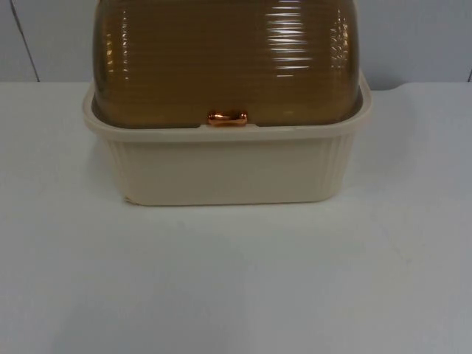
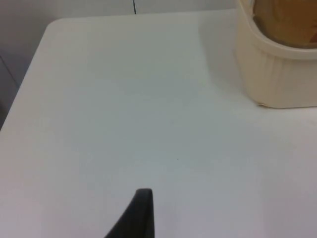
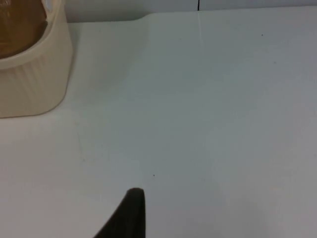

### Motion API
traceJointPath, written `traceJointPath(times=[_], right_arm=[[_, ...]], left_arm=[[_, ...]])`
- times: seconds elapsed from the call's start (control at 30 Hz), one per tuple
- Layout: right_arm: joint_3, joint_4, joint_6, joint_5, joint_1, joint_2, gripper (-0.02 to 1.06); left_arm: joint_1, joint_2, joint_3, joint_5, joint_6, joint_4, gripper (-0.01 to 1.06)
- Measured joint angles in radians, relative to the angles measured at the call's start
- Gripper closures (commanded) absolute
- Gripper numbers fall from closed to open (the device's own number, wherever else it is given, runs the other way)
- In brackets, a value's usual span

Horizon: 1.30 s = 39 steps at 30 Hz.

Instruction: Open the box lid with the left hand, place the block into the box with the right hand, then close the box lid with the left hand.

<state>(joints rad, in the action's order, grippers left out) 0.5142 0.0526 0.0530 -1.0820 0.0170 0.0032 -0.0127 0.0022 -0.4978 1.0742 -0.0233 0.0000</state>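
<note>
A cream box [image 1: 228,166] with ribbed walls stands at the middle back of the table in the top view. Its brown see-through ribbed lid [image 1: 228,59] is down on the rim, with a copper handle [image 1: 226,118] at the front edge. My left gripper [image 2: 141,213] hovers over bare table, well to the left of the box [image 2: 282,69]. My right gripper [image 3: 129,210] hovers over bare table, well to the right of the box [image 3: 29,74]. Both arms wait apart from the box.
The white table top [image 1: 236,280] stretches wide in front of the box and on both sides. The grey partition wall [image 1: 420,37] closes off the back. The table's rounded left corner [image 2: 49,27] lies near the left arm.
</note>
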Motion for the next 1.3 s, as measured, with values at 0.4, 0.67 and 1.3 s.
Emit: traceJointPath(times=[0.4, 0.67, 1.3], right_arm=[[0.0, 0.0, 0.0, 0.0, 0.0, 0.0, -0.01], [0.0, 0.0, 0.0, 0.0, 0.0, 0.0, -0.01], [0.0, 0.0, 0.003, 0.0, 0.0, 0.0, -0.01]], left_arm=[[0.023, 0.0, 0.0, 0.0, 0.004, 0.0, 0.0], [0.023, 0.0, 0.0, 0.0, 0.004, 0.0, 0.0], [0.023, 0.0, 0.0, 0.0, 0.004, 0.0, 0.0]])
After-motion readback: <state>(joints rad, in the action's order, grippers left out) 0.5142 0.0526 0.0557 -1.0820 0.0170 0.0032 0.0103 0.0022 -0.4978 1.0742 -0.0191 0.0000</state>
